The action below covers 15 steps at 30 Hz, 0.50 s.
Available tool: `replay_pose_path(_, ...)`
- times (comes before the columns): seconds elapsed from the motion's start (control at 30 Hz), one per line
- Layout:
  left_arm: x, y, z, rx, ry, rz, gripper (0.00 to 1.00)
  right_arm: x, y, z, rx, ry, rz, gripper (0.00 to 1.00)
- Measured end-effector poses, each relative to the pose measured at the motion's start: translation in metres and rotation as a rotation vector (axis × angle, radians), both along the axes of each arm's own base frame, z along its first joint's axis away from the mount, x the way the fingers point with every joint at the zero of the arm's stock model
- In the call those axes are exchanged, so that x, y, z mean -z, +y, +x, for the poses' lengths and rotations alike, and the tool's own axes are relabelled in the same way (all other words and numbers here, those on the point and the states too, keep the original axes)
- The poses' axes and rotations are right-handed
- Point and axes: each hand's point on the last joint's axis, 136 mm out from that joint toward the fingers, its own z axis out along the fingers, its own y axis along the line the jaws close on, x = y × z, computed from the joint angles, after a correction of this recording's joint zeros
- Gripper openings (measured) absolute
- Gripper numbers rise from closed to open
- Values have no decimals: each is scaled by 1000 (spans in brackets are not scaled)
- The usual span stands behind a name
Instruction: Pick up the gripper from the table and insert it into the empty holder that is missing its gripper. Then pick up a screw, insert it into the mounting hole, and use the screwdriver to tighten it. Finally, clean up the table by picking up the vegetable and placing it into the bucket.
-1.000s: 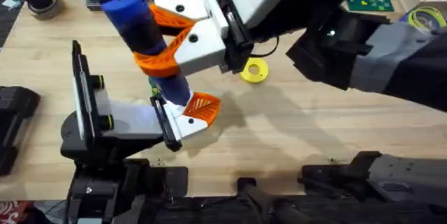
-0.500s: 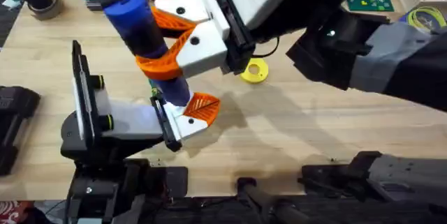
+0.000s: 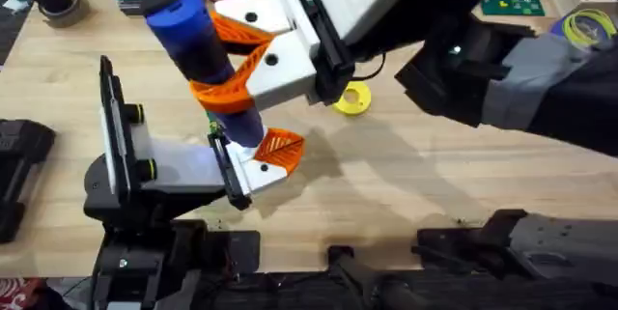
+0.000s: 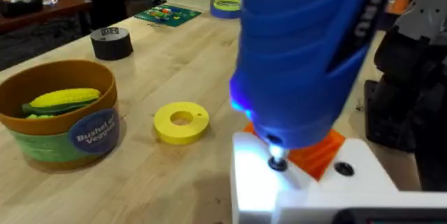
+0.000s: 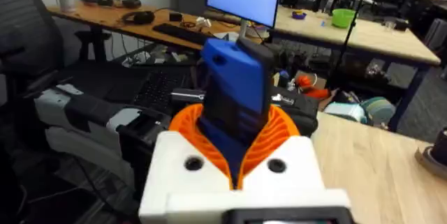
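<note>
The right hand (image 3: 232,73) is clamped on the screwdriver (image 3: 198,49), its orange pads pinching the blue barrel from both sides; the right wrist view shows the same grip, the barrel wedged between the pads (image 5: 279,130). The tool leans, its upper end tipped away from the holder, and its bit comes down onto the holder (image 3: 253,170), the white bracket carried by the left arm. In the left wrist view the bit tip (image 4: 278,162) sits at the mounting hole in the white bracket, lit by the tool's own glow, with an orange piece of the bracket right behind it. The left hand's state I cannot tell.

Beyond the holder, on the tabletop (image 3: 406,184), the yellow disc (image 3: 351,98) lies just beside the right hand. Farther from the holder stands the bucket (image 4: 59,119), with a yellow corn cob (image 4: 61,98) already lying in it. A black tape roll (image 4: 112,42) rests farther still.

The risk, as I judge it, is the lean: a bit driven off the hole's axis can cam out of the screw head or cross-thread it. Pressing down hard could also push the holder aside and unseat the bit tip.

Against the frame a second ago, the screwdriver's top has shifted a touch and the right arm has moved slightly; the holder and disc lie unchanged.
</note>
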Motion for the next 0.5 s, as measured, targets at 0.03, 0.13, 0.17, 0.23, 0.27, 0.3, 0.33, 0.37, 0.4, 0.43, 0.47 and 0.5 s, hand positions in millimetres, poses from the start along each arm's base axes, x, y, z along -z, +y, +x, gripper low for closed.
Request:
replay_pose_path(0.03,0,0,0,0,0,0,4,-1,-1,-1,-3,-6,8,24)
replay_pose_path(0.13,0,0,0,0,0,0,4,-4,-1,-2,-8,-13,20,24)
replay_pose_path(0.17,0,0,0,0,0,0,4,-4,-2,-2,-9,-10,20,24)
replay_pose_path(0.23,0,0,0,0,0,0,4,-4,-2,-3,-11,-3,16,24)
replay_pose_path(0.27,0,0,0,0,0,0,4,-4,-2,-3,-13,-2,15,24)
replay_pose_path(0.3,0,0,0,0,0,0,4,-4,-2,-3,-13,-2,15,24)
replay_pose_path(0.33,0,0,0,0,0,0,4,-4,-2,-3,-13,0,15,24)
replay_pose_path(0.37,0,0,0,0,0,0,4,-4,-2,-3,-13,1,14,24)
replay_pose_path(0.4,0,0,0,0,0,0,4,-4,-2,-3,-14,1,14,24)
replay_pose_path(0.43,0,0,0,0,0,0,4,-4,-2,-3,-15,1,14,24)
replay_pose_path(0.47,0,0,0,0,0,0,4,-4,-2,-3,-17,0,14,24)
replay_pose_path(0.5,0,0,0,0,0,0,4,-4,-2,-4,-18,2,14,24)
